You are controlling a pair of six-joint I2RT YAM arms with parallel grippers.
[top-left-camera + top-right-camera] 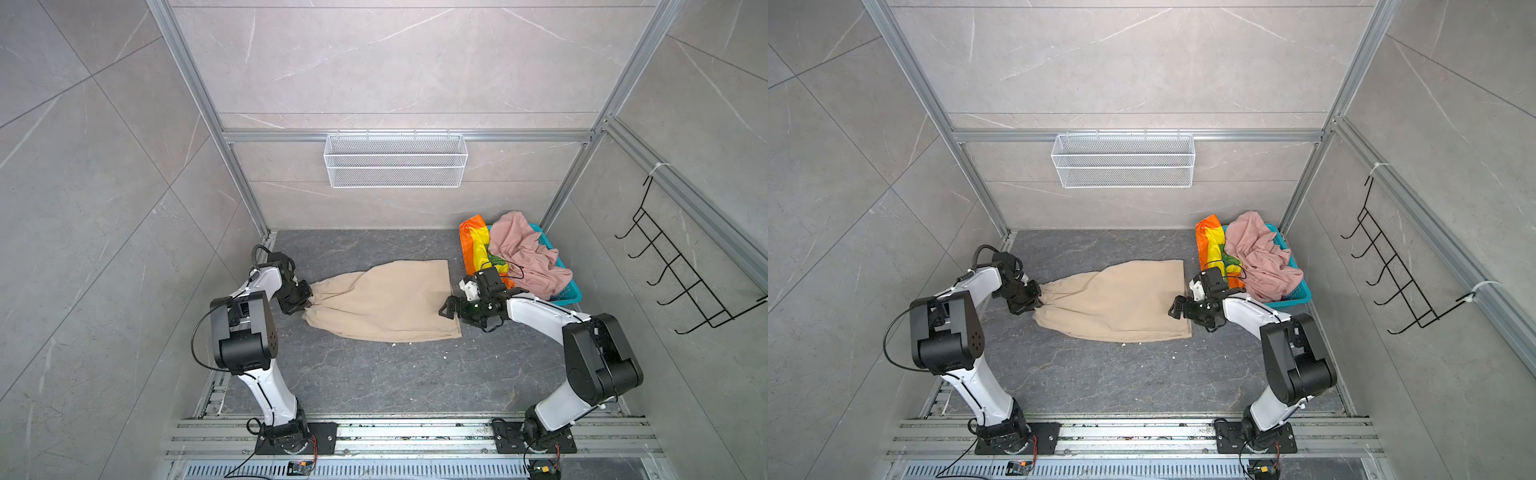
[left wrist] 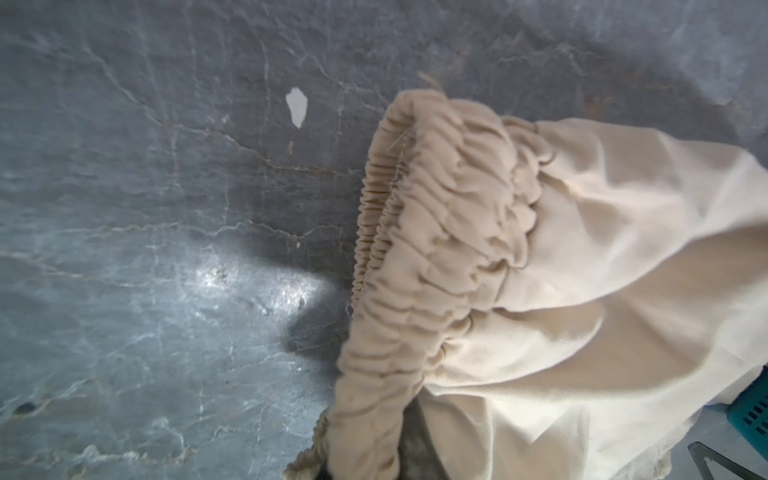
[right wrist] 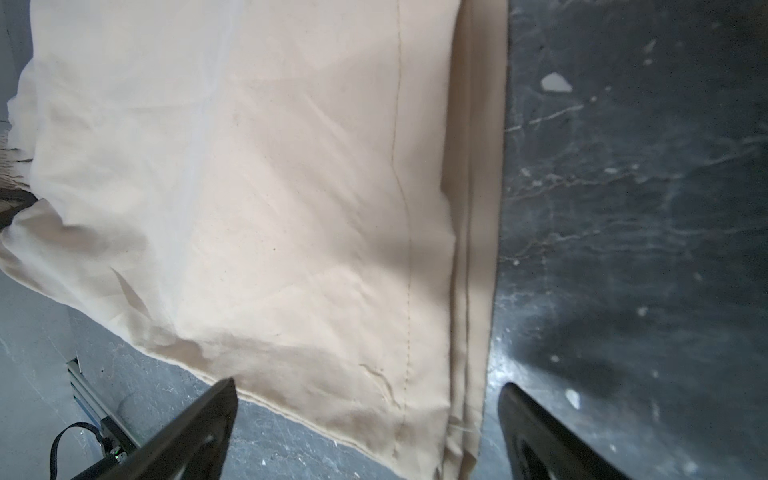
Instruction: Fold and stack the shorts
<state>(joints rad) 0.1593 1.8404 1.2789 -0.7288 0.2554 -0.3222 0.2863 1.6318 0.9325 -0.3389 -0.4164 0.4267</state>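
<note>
Clamping the gathered waistband of the plain beige fabric shorts [image 1: 386, 303], the left claw [image 1: 306, 305] sits left; the right claw [image 1: 456, 316] hangs spread above their hem.

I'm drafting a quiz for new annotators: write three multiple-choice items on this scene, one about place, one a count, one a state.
1. Where do the dusty pink fabric shorts lie? A) in the teal perforated plastic basket B) on the table C) on wall hooks
2. How many shorts show? A) two B) three C) four
3. The left gripper is A) open B) shut on the plain beige fabric shorts C) unseen
A, they heap over its rim; B, beige, pink and rainbow-striped shorts; B, the waistband bunches at its jaws.
</note>
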